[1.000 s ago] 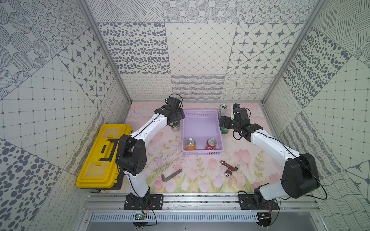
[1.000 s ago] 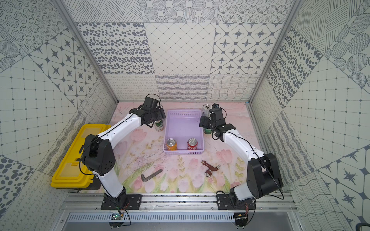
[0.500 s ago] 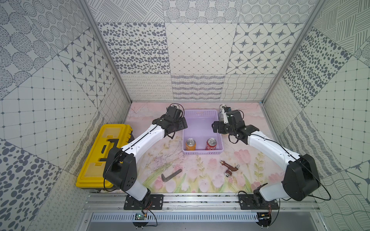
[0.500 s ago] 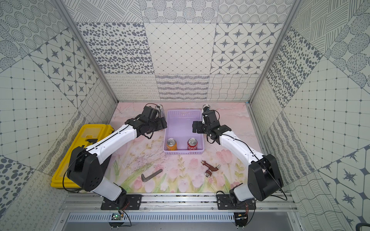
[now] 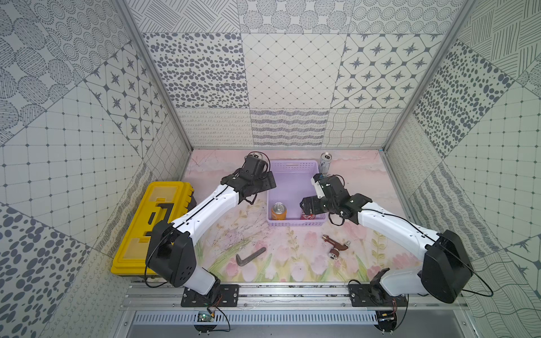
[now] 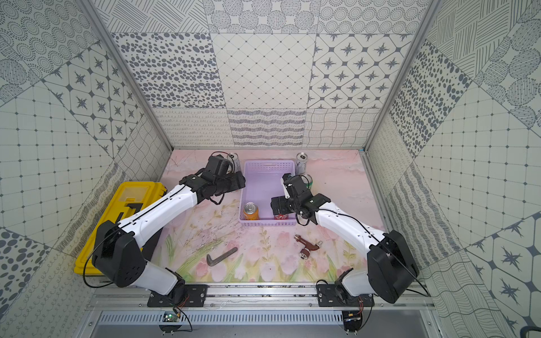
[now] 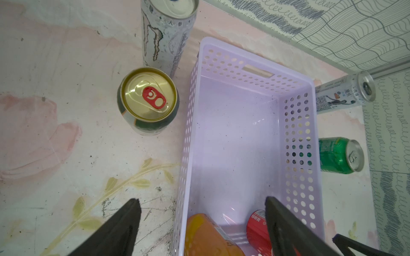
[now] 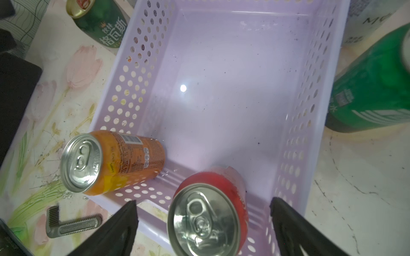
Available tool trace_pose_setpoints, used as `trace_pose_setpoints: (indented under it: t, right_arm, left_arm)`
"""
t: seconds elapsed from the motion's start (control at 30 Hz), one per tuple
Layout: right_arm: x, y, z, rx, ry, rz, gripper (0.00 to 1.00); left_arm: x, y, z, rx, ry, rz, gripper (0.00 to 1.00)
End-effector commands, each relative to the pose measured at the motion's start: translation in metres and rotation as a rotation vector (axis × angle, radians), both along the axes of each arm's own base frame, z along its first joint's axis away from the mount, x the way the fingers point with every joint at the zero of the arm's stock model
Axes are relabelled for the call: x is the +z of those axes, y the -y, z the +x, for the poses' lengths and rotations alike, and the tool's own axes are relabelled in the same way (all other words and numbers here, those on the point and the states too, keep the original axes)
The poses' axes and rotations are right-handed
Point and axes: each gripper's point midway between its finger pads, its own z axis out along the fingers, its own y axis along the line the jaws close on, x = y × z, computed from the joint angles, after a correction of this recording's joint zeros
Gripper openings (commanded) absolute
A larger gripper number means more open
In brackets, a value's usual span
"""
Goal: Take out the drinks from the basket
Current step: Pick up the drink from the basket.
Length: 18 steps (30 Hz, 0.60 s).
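The right gripper [image 8: 203, 200] gapes wide, empty, over the red metal can [image 8: 208, 217] at five o'clock in the lavender perforated plastic basket [image 8: 221, 77]; the left gripper [image 7: 202, 199] is open, empty.

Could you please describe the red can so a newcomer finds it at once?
On the floral table sits a lavender basket. Two upright cans stand at its end nearest the robot. The red can, nearer the right arm, neighbours the orange can.
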Motion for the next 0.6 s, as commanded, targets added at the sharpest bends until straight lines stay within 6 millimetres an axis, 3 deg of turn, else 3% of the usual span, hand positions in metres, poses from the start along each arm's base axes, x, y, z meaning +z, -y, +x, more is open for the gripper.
trace_pose_setpoints:
  t: [0.0,0.27,0.57]
  right_arm:
    - [-0.017,-0.004,-0.005,0.025,-0.023,-0.035,0.97]
    - [-0.039,-0.001,-0.007,0.021,-0.026,-0.131,0.93]
    - [-0.037,-0.005,-0.007,0.034,-0.011,-0.112,0.72]
  left_arm:
    - [0.001,0.004,0.003,-0.015,0.012,-0.006,0.91]
    - [0.000,0.005,0.003,-0.016,0.010,-0.003,0.91]
    - [0.000,0.008,0.003,-0.023,0.010,0.001,0.91]
